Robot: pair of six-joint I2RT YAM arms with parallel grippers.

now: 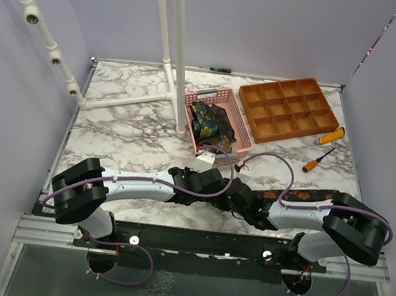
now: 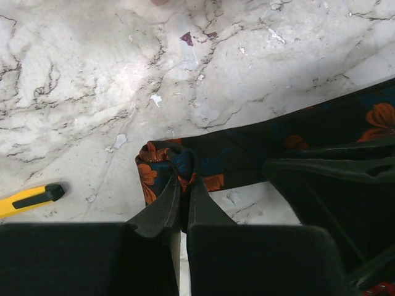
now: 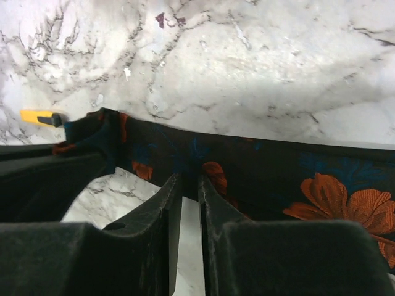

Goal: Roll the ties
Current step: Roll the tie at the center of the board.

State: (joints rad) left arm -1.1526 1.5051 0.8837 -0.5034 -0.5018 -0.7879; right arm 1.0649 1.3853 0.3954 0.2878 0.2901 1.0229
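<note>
Top, left-wrist and right-wrist views of the desk (image 1: 127, 132). All positions are given relative to the pink basket (image 1: 239, 117).

**Tie.** One tie (image 2: 247, 154) lay flat on the desk, on the arm-base side of the basket and apart from it. It was a long, narrow strip of dark navy-black cloth with orange-red flowers and dull blue leaves. Its woven surface showed a slight sheen in the right-wrist view. The end nearer the basket's centre line was folded over on itself into a small, loose first coil, with orange petals showing on the outer turn. The rest ran straight and unrolled away from the basket toward the right arm's side.

**Other ties.** Crumpled ties (image 1: 208, 124) with a yellow, green and blue pattern lay inside the basket.

**Left end effector** (image 2: 183, 185). Its fingers were pressed together and pinched the coiled end of the tie.

**Right end effector** (image 3: 185, 182). Its fingers were drawn nearly together, leaving only a thin slit, with the tips at the near edge of the flat strip. Whether cloth lay between them could not be told.

**Surroundings.** A brown compartment tray (image 1: 289, 109) stood just right of the basket. A screwdriver and a yellow utility knife lay farther right.
</note>
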